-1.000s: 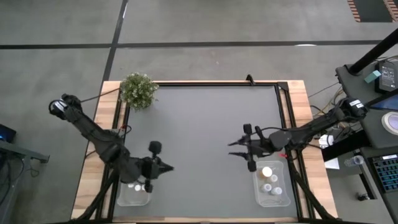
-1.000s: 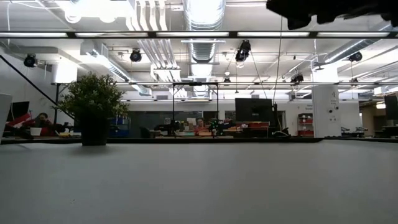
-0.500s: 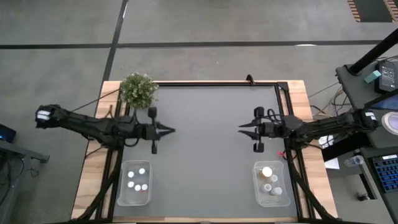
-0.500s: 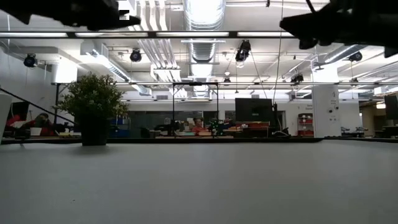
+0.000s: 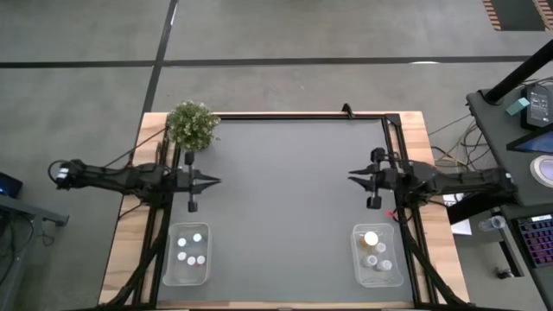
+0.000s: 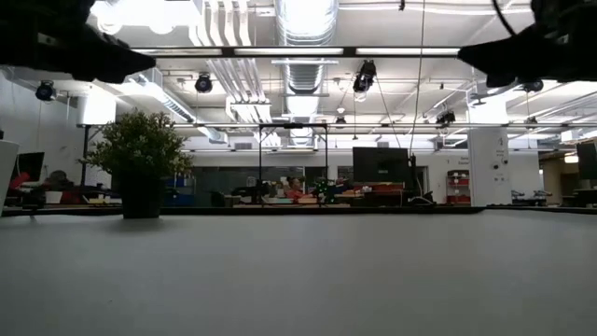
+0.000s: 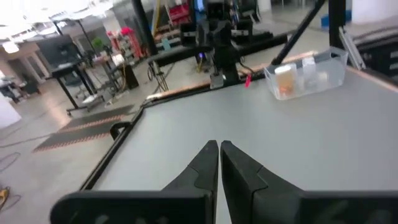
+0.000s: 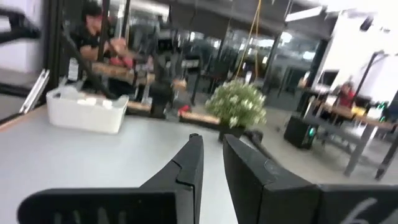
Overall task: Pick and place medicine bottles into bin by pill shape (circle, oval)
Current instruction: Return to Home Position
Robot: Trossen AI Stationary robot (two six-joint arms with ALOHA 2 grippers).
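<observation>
Open lab: exposed ducts (image 6: 300, 28), workbenches (image 6: 308, 196).

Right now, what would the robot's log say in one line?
bottles: in left bin and right bin | left hand: shut, empty, over table | right hand: slightly open, empty, over table

Left end effector (image 5: 214, 180) closed, right end effector (image 5: 352, 177) slightly parted, tips pointing toward each other.

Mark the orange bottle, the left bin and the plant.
orange bottle (image 7: 285, 82): left wrist view, on its orange body.
left bin (image 5: 188, 276): high view, on bare floor at its near end.
plant (image 5: 192, 123): high view, on the middle of the foliage.
</observation>
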